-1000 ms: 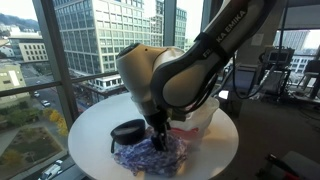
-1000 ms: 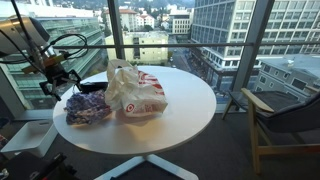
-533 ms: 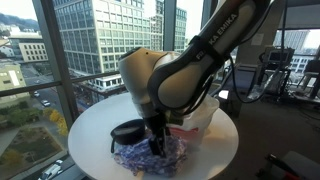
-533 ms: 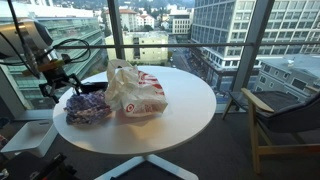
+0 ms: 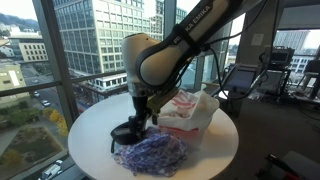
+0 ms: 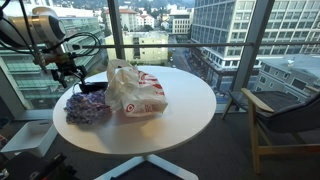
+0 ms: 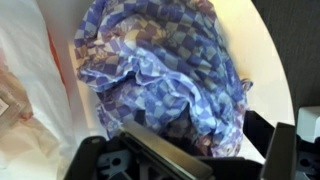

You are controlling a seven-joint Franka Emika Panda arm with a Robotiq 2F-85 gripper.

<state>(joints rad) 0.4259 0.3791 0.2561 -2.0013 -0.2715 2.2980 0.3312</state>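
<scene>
Blue-and-white checked on the cloth (image 7: 160, 70); white with red print on the bag (image 7: 22, 100) at nine o'clock; plain white on the counter (image 7: 275, 50).

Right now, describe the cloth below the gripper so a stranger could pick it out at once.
On the round white table by the window, look at the side under the gripper, beside the white plastic bag with red print. The crumpled cloth lies there: the only blue-and-purple checked thing, soft and heaped.
</scene>
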